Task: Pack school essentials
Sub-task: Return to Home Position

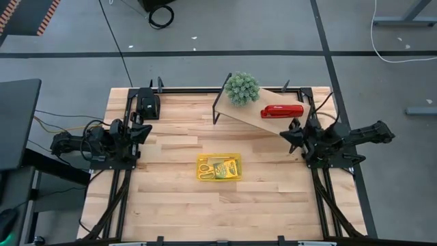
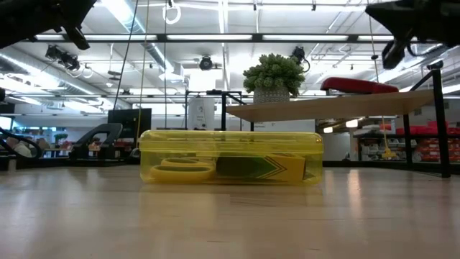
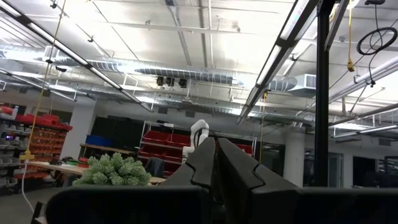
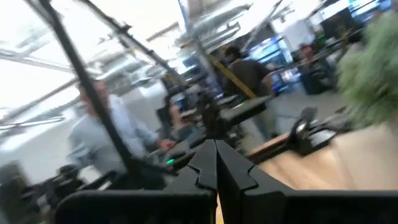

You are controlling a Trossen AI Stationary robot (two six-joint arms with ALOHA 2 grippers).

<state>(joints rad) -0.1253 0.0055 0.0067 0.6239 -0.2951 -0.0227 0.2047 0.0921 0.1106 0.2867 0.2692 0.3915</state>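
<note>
A clear yellow pencil case (image 1: pixel 218 167) lies on its base at the table's middle, also in the low view (image 2: pixel 230 157). Inside it show the yellow-handled scissors (image 2: pixel 183 170) and the green-and-yellow crayon box (image 2: pixel 262 167); the other stationery is hidden. My left gripper (image 3: pixel 216 163) is shut and raised over the table's left side (image 1: pixel 143 131), far from the case. My right gripper (image 4: pixel 217 163) is shut and raised at the right side (image 1: pixel 290 133), near the ramp.
A slanted wooden shelf (image 1: pixel 256 117) on black legs stands at the far edge and carries the round green potted plant (image 1: pixel 242 89) and the red stapler (image 1: pixel 281 111). A black block (image 1: pixel 147 104) sits at the far left. People show in the room beyond the table (image 4: pixel 102 140).
</note>
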